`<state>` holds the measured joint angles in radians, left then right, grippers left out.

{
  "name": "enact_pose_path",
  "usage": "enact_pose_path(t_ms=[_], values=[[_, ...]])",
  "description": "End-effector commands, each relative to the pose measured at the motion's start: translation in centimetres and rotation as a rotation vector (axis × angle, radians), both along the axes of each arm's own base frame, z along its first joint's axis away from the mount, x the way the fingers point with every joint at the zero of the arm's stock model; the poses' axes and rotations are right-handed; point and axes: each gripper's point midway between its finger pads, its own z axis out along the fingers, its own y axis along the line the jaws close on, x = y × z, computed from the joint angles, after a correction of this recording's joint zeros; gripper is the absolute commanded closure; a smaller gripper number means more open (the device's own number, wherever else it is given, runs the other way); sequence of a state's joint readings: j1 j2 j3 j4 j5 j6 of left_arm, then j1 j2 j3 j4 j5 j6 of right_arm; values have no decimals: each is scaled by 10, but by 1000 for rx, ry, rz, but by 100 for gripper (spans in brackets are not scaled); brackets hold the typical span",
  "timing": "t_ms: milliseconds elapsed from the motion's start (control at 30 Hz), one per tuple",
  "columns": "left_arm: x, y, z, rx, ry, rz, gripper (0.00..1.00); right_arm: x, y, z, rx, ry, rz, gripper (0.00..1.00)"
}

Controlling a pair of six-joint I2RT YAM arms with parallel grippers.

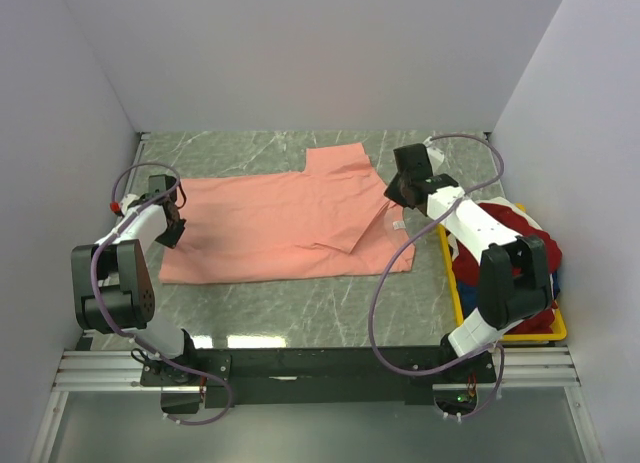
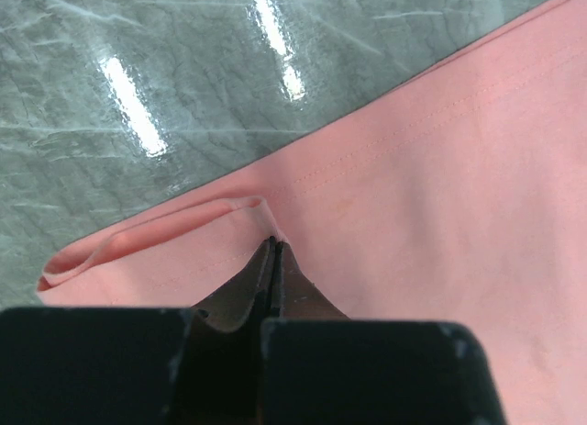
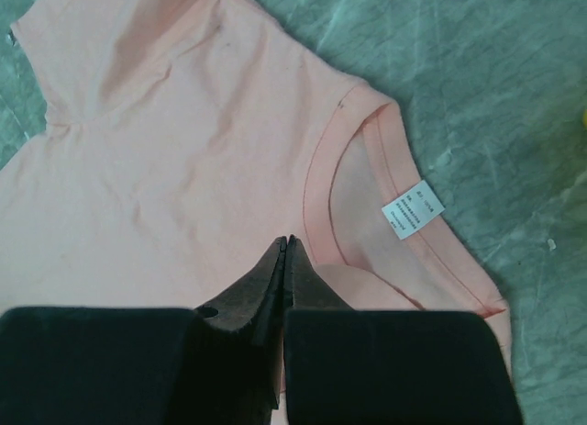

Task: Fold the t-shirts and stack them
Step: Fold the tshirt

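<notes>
Two white-and-black arms, the left arm (image 1: 115,273) and right arm (image 1: 500,273), rise from a black rail (image 1: 320,361) along the bottom of the top view, w/ a purple cable (image 1: 383,283) looping off each. Just beyond the rail is a strip of glossy grey-green marbled tabletop (image 1: 300,308). At lower right, under the right arm, sits a yellow plastic bin (image 1: 449,283) holding a heap of shirts: a deep red cloth shirt (image 1: 530,228) on top and dark blue cloth (image 1: 555,280) at its right side, both partly hidden by the arm.

Mid-frame, a plain salmon-pink cloth t-shirt (image 1: 280,218) lies spread on the table, long axis left to right. One short sleeve (image 1: 335,161) points toward the top of the frame, and a flap is doubled over near the shirt's lower right.

At the shirt's left edge is the left gripper (image 1: 172,233). In the left wrist view its fingers (image 2: 252,292) are pressed together, tips at the stitched hem (image 2: 303,182), where the cloth humps into a small loop. Can't tell if fabric is caught btwn them.

At the shirt's right end is the right gripper (image 1: 395,198). In the right wrist view its fingers (image 3: 257,292) are also closed tip to tip, just left of the ribbed neckband (image 3: 321,177), with a white care label (image 3: 412,207) inside the collar at right of frame. Again, can't tell whether any cloth is pinched.

Farthest back, plain white walls (image 1: 300,53) box in the table on three sides.
</notes>
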<state>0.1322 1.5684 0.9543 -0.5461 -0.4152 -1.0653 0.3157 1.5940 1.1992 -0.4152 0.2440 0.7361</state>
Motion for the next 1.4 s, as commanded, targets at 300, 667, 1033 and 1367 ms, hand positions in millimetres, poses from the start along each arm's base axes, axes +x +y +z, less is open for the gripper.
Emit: enact_pose_path(t_ms=[300, 667, 1033, 1367], values=[[13, 5, 19, 10, -45, -12, 99, 8, -26, -4, -2, 2, -68, 100], [17, 6, 12, 7, -29, -8, 99, 13, -25, -18, -1, 27, -57, 100], [17, 11, 8, 1, -20, 7, 99, 33, -17, -33, 12, 62, -30, 100], [26, 3, 35, -24, -144, -62, 42, 49, -11, -20, 33, 61, 58, 39]])
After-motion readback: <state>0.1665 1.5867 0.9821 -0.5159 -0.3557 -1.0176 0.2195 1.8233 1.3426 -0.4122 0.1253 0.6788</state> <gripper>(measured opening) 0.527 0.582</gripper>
